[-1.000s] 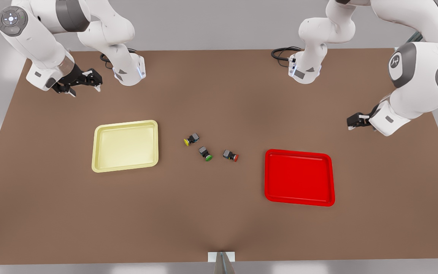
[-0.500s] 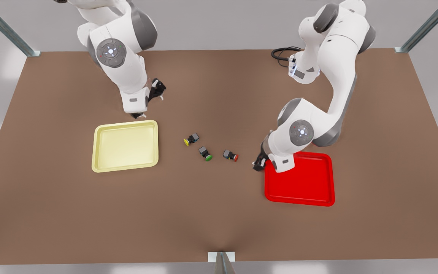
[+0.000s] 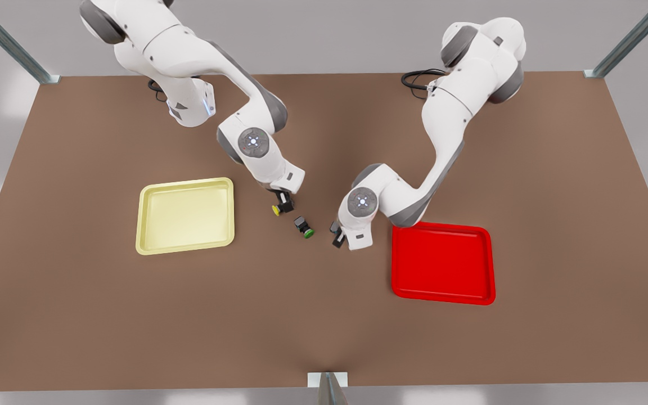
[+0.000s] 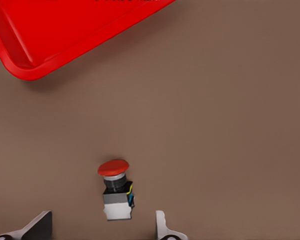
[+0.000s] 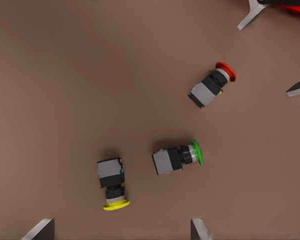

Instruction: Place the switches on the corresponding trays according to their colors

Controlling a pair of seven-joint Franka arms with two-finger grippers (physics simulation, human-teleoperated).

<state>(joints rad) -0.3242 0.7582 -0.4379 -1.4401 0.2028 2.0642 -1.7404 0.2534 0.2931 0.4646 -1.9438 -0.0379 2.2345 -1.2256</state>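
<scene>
The yellow-capped switch (image 3: pixel 277 209) lies on the brown table, right of the pale yellow tray (image 3: pixel 186 216). My right gripper (image 3: pixel 283 201) hovers over it, open; in the right wrist view the yellow switch (image 5: pixel 111 182) lies just ahead of the spread fingertips (image 5: pixel 40 229). My left gripper (image 3: pixel 338 236), on the arm at the front view's right, is open above the red-capped switch (image 4: pixel 116 192), whose body sits between the fingertips (image 4: pixel 162 227). The red tray (image 3: pixel 442 261) lies just right of that gripper, and one red tray corner (image 4: pixel 65 30) lies beyond the switch.
A green-capped switch (image 3: pixel 304 227) lies between the two grippers, close to both; the right wrist view has this green switch (image 5: pixel 177 157) beside the yellow switch (image 5: pixel 212 85). Black cables (image 3: pixel 417 79) coil at the table's far edge.
Both arms have swung in from the table's sides to the middle. The right gripper came down over the yellow switch, the left gripper over the red one. The switches have not moved.
</scene>
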